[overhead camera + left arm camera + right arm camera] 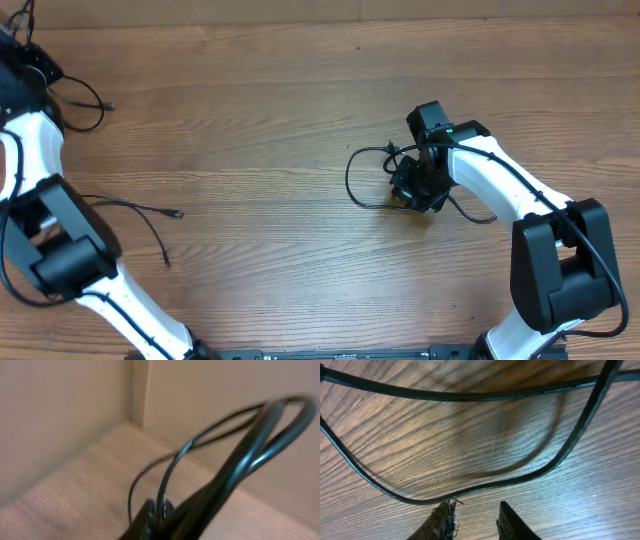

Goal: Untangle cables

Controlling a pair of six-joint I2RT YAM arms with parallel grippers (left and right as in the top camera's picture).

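Observation:
A black cable (350, 180) lies looped on the wooden table at centre right. My right gripper (415, 190) hangs low over its middle. In the right wrist view the fingers (477, 519) are open and empty, and the cable (485, 485) curves across the wood just past the fingertips. My left gripper (22, 70) is at the far top-left corner, with a black cable loop (85, 105) trailing from it. In the blurred left wrist view the jaws (160, 515) are shut on a black cable (235, 465) that rises in loops from them.
A third thin black cable (140, 208) lies on the table at the left, with loose ends pointing right and down. A beige wall corner (137, 395) stands behind the left gripper.

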